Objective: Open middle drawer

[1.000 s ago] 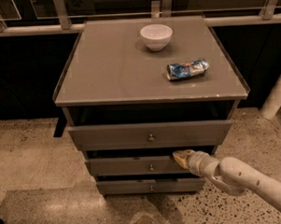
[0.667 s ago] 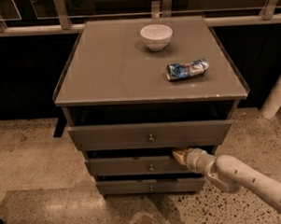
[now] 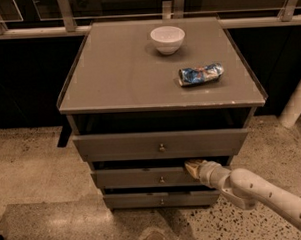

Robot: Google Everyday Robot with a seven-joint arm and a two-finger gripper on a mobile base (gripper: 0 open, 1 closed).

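The middle drawer (image 3: 143,178) is a grey shallow front with a small round knob (image 3: 161,180), second of three stacked in a grey cabinet. It stands slightly out, with a dark gap above it. My gripper (image 3: 193,166) comes in from the lower right on a white arm and sits at the top edge of the middle drawer front, right of the knob. Its tip reaches into the gap under the top drawer (image 3: 160,144).
On the cabinet top (image 3: 113,78) stand a white bowl (image 3: 167,38) and a crushed blue packet (image 3: 200,74). The bottom drawer (image 3: 160,199) sits below. A speckled floor lies around, a railing and dark wall behind, a white post at the right.
The gripper has stayed at the top edge of the middle drawer; the arm has shifted slightly. The drawer looks about the same.
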